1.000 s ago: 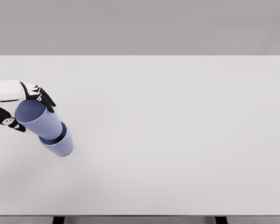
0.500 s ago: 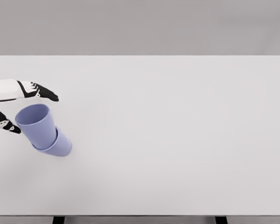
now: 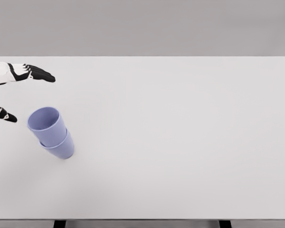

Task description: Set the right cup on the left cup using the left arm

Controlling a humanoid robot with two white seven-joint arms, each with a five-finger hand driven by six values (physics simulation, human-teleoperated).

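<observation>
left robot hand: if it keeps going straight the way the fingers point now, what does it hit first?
Nothing, by this view. The left robot hand is open, its upper fingers pointing right across the bare table. The stacked cups sit below that line, nearer the camera. Depth is uncertain from one view.

One cup [image 3: 47, 124] nested in another cup [image 3: 61, 148] — table's [image 3: 180, 142] left side, robot hand [image 3: 19, 76] behind-left, apart

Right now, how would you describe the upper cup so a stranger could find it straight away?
Start at the white table and look toward its left edge, just below the open left hand. Two lilac cups stand nested there; the upper cup is the one showing its open mouth, seated inside the lower cup.
</observation>
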